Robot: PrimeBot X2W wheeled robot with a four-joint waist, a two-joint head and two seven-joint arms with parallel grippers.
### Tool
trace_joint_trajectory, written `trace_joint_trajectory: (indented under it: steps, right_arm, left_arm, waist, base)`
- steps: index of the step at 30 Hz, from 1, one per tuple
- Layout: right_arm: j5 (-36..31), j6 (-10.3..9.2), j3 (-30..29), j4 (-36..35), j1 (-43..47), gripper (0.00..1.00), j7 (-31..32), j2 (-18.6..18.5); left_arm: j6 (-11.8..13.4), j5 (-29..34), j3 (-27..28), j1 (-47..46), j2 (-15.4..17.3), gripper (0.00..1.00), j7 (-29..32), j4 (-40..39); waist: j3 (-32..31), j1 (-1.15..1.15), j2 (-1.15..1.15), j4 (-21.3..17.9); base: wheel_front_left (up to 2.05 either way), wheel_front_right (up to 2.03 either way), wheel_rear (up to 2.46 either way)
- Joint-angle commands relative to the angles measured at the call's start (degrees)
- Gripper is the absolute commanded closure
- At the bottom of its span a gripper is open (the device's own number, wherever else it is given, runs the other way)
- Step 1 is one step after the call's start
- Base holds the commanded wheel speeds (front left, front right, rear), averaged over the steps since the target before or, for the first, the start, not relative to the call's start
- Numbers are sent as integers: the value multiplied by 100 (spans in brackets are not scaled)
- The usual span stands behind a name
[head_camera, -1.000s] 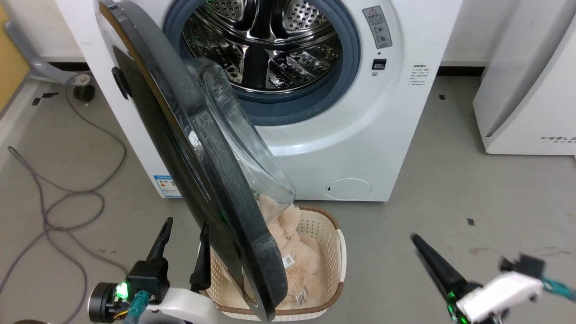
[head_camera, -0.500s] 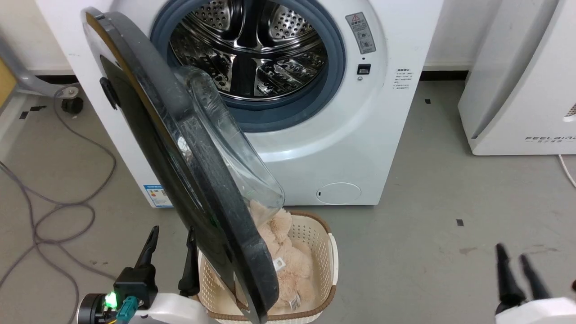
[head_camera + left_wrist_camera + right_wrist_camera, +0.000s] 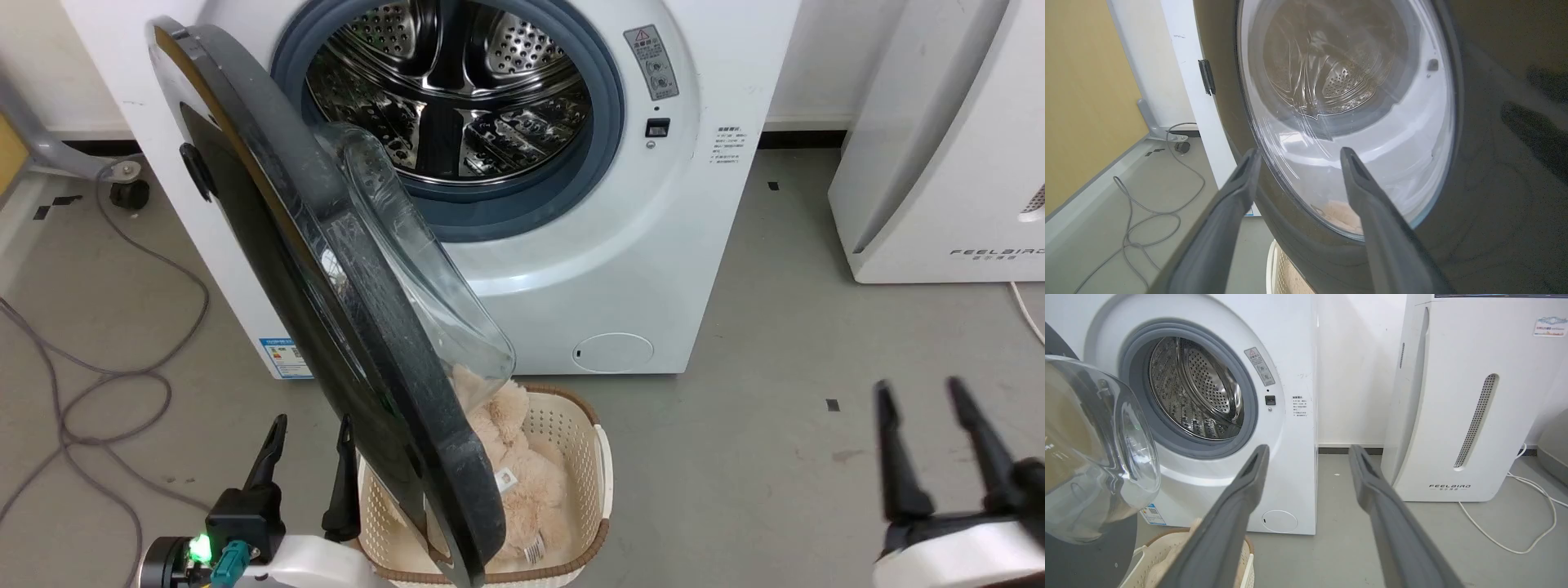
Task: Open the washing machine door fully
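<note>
Left tool [image 3: 313,420] spread, empty, beside outer face of round glossy black washing machine door [image 3: 269,245], likely to widen it | door half-open on white boxy washing machine [image 3: 694,245] | right tool [image 3: 918,384] spread, empty, clear.

The left gripper [image 3: 313,425] has two long, thin, dark fingers [image 3: 268,461] with pointy tips. They grow out of a black blocky part [image 3: 245,513]. Behind it a small green light [image 3: 196,545] glows beside a blue-green plug [image 3: 232,562]. The left arm cover [image 3: 314,565] is smooth and white. The right gripper [image 3: 917,390] has the same dark fingers and a round white right arm cover [image 3: 955,559]. Up close, the fingers look grey, with a darker slot near each tip.
</note>
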Motion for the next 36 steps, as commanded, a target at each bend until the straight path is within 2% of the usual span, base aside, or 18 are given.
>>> trace_joint_trajectory:
  steps: [1, 5, 12, 13, 14, 15, 25, 28, 36]
  right_arm:
    - [-117, 5, 75, -81, 132, 0, 60, 22]
    - [-219, 5, 289, -99, 318, 0, 247, 23]
    - [-82, 5, 307, 262, 380, 0, 167, 24]
    - [-76, 5, 308, 299, 370, 0, 151, 24]
    - [-70, 5, 315, 329, 360, 0, 138, 24]
    - [-60, 5, 327, 350, 348, 0, 123, 24]
    - [24, 5, 348, 480, 261, 0, 39, 24]
    - [57, 5, 330, 540, 256, 0, 24, 24]
    - [92, 5, 291, 636, 257, 0, -6, 25]
  left_arm:
    - [18, -32, -9, 23, 46, 0, -30, 10]
    - [18, -18, -31, 30, 52, 0, -30, 23]
    - [5, -28, -52, 20, 57, 0, -30, 24]
    - [19, -27, -42, 22, 51, 9, -30, -1]
    - [27, -26, -37, 31, 49, 66, -30, -17]
    - [30, -25, -35, 40, 46, 100, -30, -31]
    - [69, -11, -10, 58, 43, 100, -30, -164]
    - [6, -21, -34, 58, 72, 100, -30, -229]
    - [-63, -17, -41, -20, 204, 100, -30, -812]
  waist:
    - [-3, 0, 0, 2]
    - [-26, 0, 0, 2]
    - [-42, 0, 0, 3]
    - [-47, 0, 0, 1]
    - [-50, 0, 0, -4]
    - [-50, 0, 0, -7]
    - [-29, 0, 0, -16]
    - [-46, 0, 0, -12]
    - [-76, 0, 0, 23]
  base:
    - [0, 0, 0]
    - [0, 0, 0]
    - [0, 0, 0]
    - [0, 0, 0]
    - [0, 0, 0]
    - [0, 0, 0]
    - [0, 0, 0]
    - [0, 0, 0]
    - [0, 0, 0]
